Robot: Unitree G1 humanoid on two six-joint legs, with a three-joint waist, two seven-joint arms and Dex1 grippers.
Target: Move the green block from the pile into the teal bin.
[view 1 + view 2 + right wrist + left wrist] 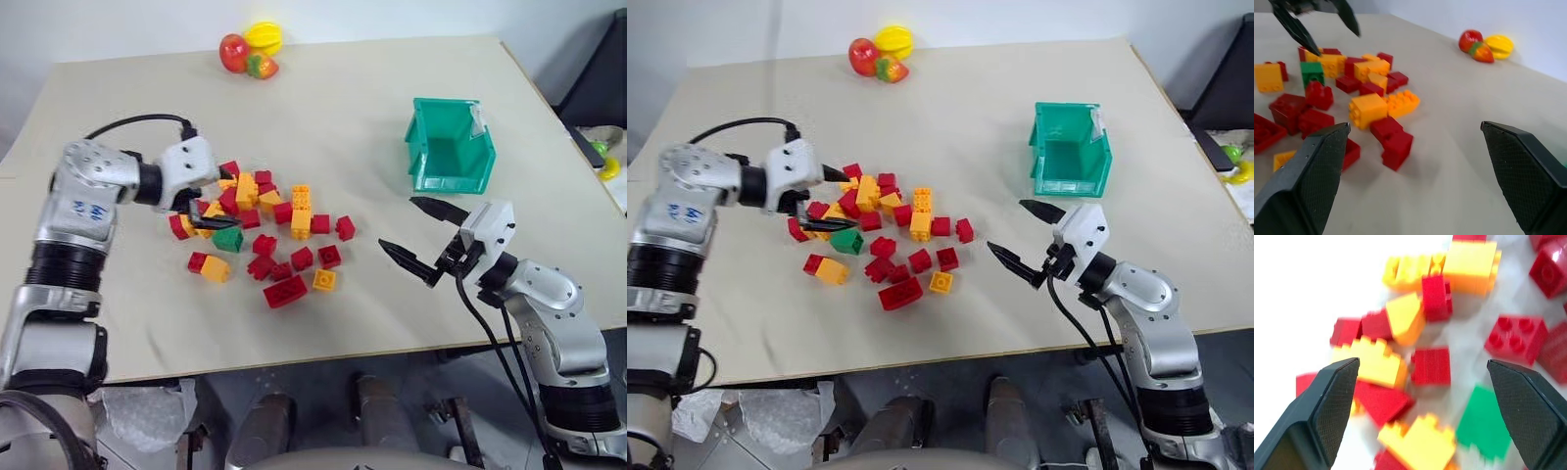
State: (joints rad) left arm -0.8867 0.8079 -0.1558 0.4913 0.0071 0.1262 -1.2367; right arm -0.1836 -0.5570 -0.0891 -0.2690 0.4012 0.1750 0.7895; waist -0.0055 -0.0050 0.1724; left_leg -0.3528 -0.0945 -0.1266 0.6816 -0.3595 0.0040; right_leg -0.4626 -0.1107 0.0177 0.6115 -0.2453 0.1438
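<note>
The left hand, fingers spread, hovers over the pile beside the green block. The right hand, also spread, holds nothing near the teal bin.

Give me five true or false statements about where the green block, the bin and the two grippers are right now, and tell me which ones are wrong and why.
1. The green block lies on the table at the edge of the pile. True.
2. The teal bin already holds the green block. False: the bin is empty; the block is still by the pile.
3. The left gripper is open over the pile, close to the green block. True.
4. The right gripper is shut on a red brick. False: it is open and holds nothing, in front of the bin.
5. The toy fruit sits inside the bin. False: it lies at the table's far edge.
</note>
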